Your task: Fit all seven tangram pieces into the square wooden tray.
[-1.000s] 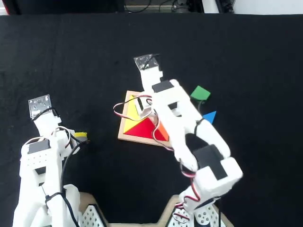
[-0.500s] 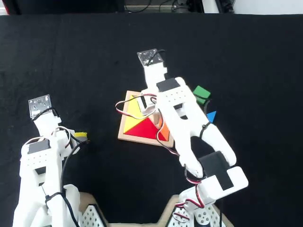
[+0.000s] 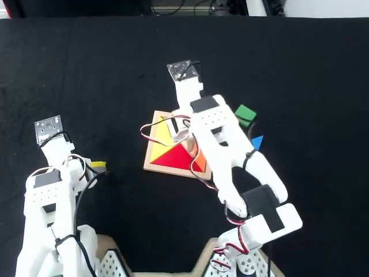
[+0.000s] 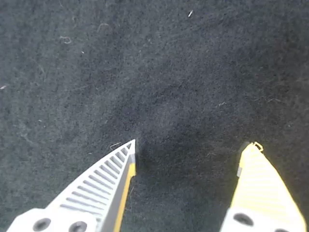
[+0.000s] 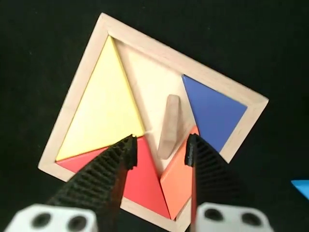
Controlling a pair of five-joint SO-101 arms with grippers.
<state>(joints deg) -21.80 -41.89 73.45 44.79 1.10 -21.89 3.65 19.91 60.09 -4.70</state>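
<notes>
Off to the left of the black cloth table (image 3: pixel 300 69), the left gripper (image 4: pixel 192 145) hangs low over bare cloth, well apart from everything else. Its claw is spread wide with nothing between the fingers; parked there, it leaves the middle free for the other arm.

Toward the centre lies the square wooden tray (image 5: pixel 183 64), turned corner-on to the arms. Four pieces sit flat inside it: a large yellow triangle (image 5: pixel 104 111) against one side, a red triangle (image 5: pixel 145 179) along the near rim, an orange piece (image 5: pixel 178 181) beside that, and a dark blue triangle (image 5: pixel 212 111) in the far corner. In the bare gap between them is a pale wooden piece (image 5: pixel 168 126), seen narrow, so it seems tipped on edge rather than seated. The right gripper (image 5: pixel 160 141) hovers above its near end, claw partly open, one finger to each side, holding nothing. That stance looks meant for catching or nudging the piece so it drops flat.

Just to the right of the tray, on the cloth, a green square block (image 3: pixel 245 113) and a small light blue triangle (image 3: pixel 255 142) lie loose, probably waiting because the gap must be sorted first.
</notes>
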